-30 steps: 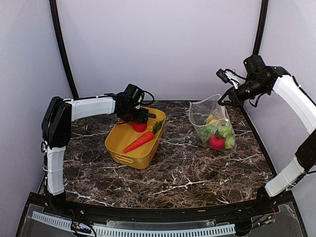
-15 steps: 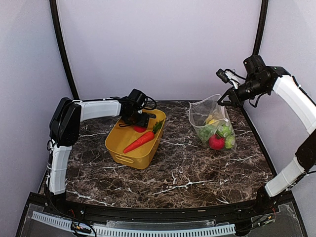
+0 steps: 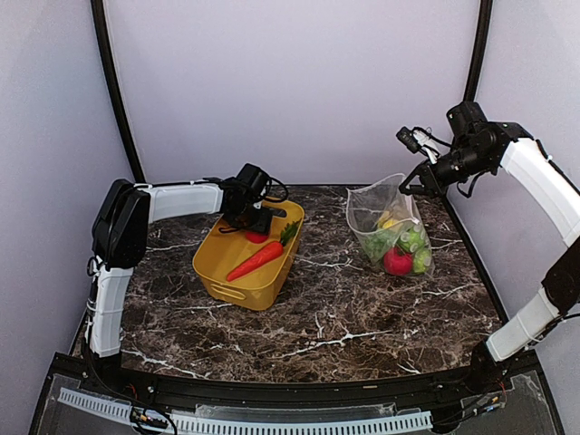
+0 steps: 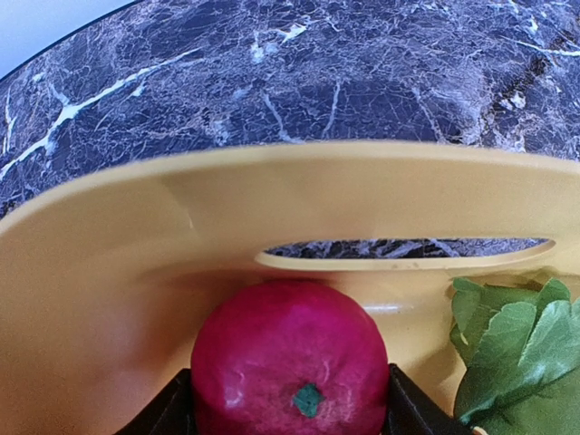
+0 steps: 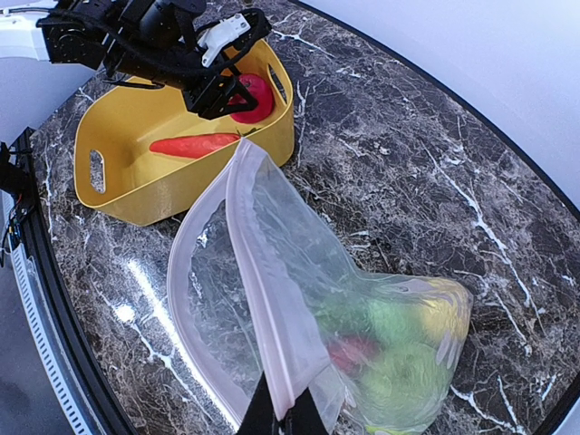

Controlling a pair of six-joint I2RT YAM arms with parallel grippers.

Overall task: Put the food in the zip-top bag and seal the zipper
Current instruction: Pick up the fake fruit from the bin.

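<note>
- The tomato [image 4: 290, 362] sits at the far end of the tub [image 4: 91, 272]. It looks like light, hard, slick plastic, best taken across its widest part.
- The left gripper [image 3: 256, 225] straddles it, a finger at each flank. Whether it is pinched yet, nobody can tell.
- Right of the tub, the right gripper [image 5: 283, 412] pinches the zipper [image 5: 263, 272], holding up the floppy bag [image 5: 362, 299].
</note>
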